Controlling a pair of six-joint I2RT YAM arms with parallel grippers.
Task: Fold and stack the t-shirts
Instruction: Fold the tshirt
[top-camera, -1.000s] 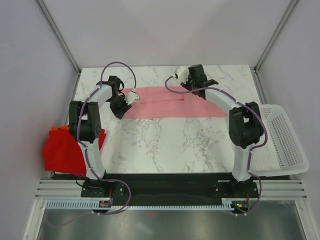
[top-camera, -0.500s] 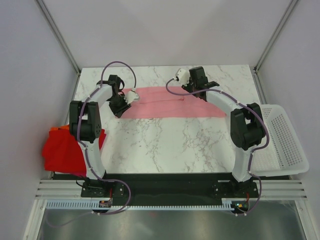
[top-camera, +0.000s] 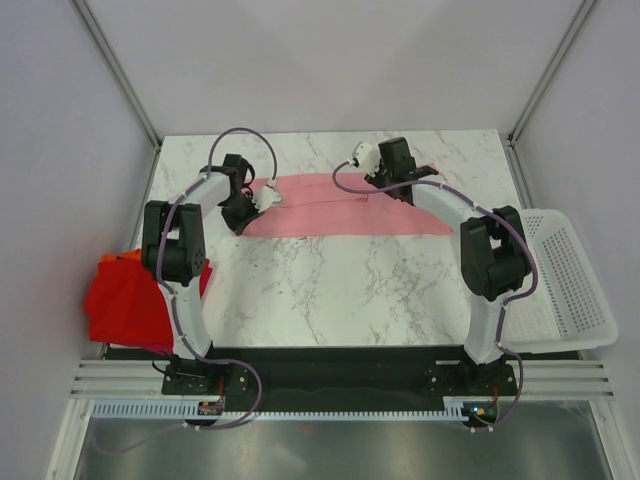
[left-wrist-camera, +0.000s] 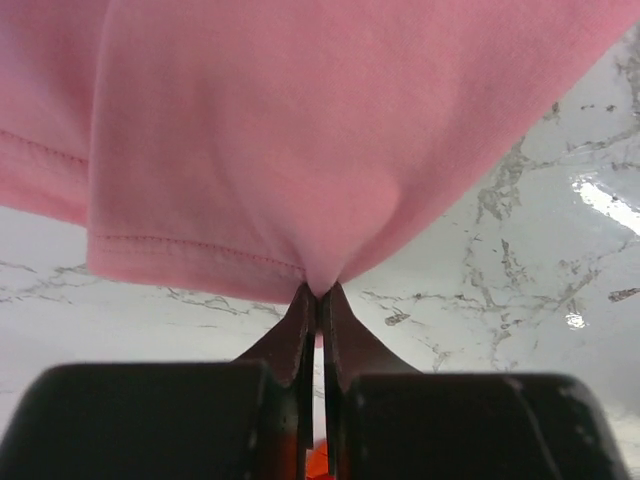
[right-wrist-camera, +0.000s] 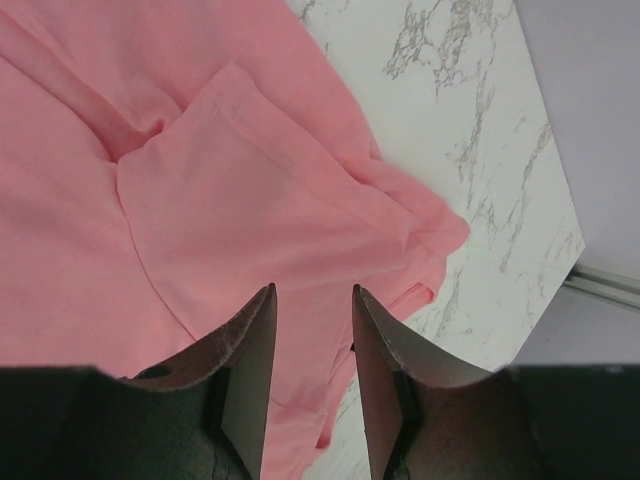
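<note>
At far side of table (top-camera: 330, 290), pink t-shirt (top-camera: 340, 205) pinched in left gripper (left-wrist-camera: 320, 298), right gripper (right-wrist-camera: 312, 300) parted above it

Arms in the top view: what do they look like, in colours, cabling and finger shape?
The left arm and right arm match: white link shells, bulky black joint housings, a purple cable looping along each. Fingers are dark and flat, tapering to narrow tips.
</note>
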